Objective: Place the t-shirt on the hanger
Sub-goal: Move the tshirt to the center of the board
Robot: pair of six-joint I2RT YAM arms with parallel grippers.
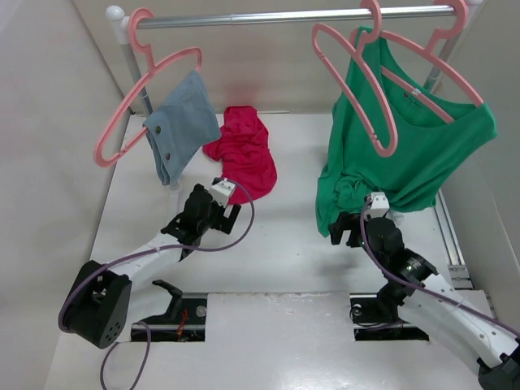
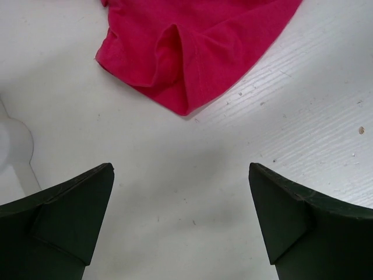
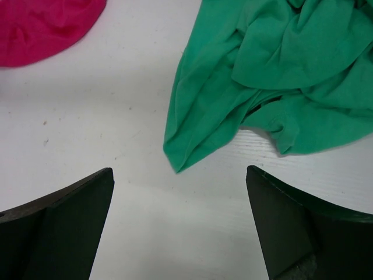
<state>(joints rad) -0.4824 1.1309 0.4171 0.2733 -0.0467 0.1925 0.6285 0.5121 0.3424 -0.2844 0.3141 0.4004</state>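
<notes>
The crimson t-shirt point(image 1: 244, 154) lies crumpled on the white table, back centre-left; its near hem shows in the left wrist view point(image 2: 192, 52). A bare pink hanger point(image 1: 382, 151) hangs from the rail, turned sideways in front of the green top. My left gripper point(image 1: 210, 218) is open and empty, low over the table just short of the t-shirt's near hem; the left wrist view point(image 2: 180, 175) shows bare table between the jaws. My right gripper point(image 1: 357, 226) is open and empty in front of the green top's lowest folds, as the right wrist view point(image 3: 180, 175) shows.
A metal rail point(image 1: 284, 16) runs across the back. A green top point(image 1: 414, 146) on a pink hanger point(image 1: 431, 85) droops onto the table point(image 3: 262, 70). At the left a pink hanger point(image 1: 130, 106) carries a blue-grey buttoned cloth point(image 1: 180, 122). White walls enclose both sides.
</notes>
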